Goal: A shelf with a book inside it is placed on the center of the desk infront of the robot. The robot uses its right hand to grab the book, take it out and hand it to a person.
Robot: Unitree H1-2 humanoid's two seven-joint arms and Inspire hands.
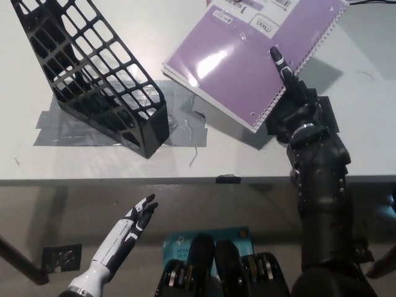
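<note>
My black right hand (294, 102) is shut on the lower right edge of a purple spiral-bound book (247, 55), one finger lying across its cover. The book hangs tilted above the white desk, to the right of the shelf and outside it. The black lattice shelf (93, 74) stands slanted at the upper left on strips of grey tape (179, 130), with nothing visible inside it. My white left hand (133, 226) rests low at the lower left, below the desk's front edge, with its fingers apart and nothing in it.
The white desk (346, 148) runs across the upper half, its front edge crossing the picture at mid height. A small black tab (228, 179) sits on that edge. Below it lies grey floor with a blue printed sheet (179, 241).
</note>
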